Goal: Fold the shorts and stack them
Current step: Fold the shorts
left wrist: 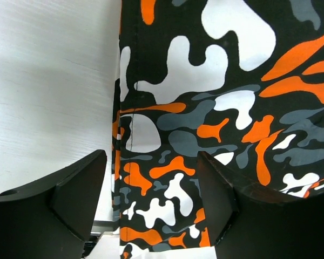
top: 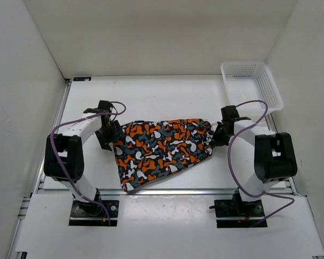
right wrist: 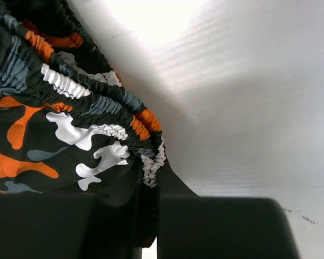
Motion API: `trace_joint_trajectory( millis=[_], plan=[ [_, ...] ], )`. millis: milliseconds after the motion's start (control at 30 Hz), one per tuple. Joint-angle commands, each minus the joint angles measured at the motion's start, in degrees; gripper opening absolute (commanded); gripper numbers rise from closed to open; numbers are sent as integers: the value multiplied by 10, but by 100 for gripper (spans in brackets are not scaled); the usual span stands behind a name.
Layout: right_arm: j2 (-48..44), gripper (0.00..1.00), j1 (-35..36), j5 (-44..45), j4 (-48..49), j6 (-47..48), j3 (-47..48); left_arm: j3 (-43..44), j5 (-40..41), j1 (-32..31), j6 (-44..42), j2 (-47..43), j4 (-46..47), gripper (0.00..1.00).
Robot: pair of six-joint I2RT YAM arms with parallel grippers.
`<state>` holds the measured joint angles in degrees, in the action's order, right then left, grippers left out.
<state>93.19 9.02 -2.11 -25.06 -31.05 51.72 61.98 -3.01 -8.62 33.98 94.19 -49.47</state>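
The shorts (top: 159,150), in orange, black, grey and white camouflage print, lie spread flat on the white table between the two arms. My left gripper (top: 109,136) is open at their left edge; in the left wrist view its fingers (left wrist: 78,189) straddle the hemmed edge of the shorts (left wrist: 216,108), one over bare table, one over the fabric. My right gripper (top: 220,134) is shut on the gathered elastic waistband (right wrist: 146,162) at the shorts' right end.
A white mesh basket (top: 252,85) stands at the back right corner. White walls enclose the table on three sides. A metal rail (top: 167,190) runs along the near edge, just beyond the arm bases.
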Motion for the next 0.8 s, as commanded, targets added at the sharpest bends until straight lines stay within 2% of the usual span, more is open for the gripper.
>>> trace_joint_trajectory(
  millis=[0,67,133,167,200,267,467,667,767],
  plan=[
    [6,0,0,40,-2,7,11,6,-16,4,-17,-20,3,78],
    [-31,0,0,56,-18,7,3,6,-22,4,-17,-25,3,76],
    [-62,0,0,84,-35,15,3,6,-30,4,-23,-31,3,67],
    [-96,0,0,96,-51,15,-4,1,-30,-3,-23,-31,3,58],
    [-113,0,0,108,-60,23,-4,1,-30,-3,-23,-37,3,34],
    [-158,0,0,131,-86,32,-4,-5,-30,-17,-18,-37,3,10],
    [-201,0,0,186,-117,53,36,-18,-72,-47,10,4,40,10],
    [-190,0,6,186,-117,53,86,52,-80,-75,-3,113,59,10],
    [-184,0,31,200,-122,53,123,95,-85,-81,-3,142,59,10]
  ],
)
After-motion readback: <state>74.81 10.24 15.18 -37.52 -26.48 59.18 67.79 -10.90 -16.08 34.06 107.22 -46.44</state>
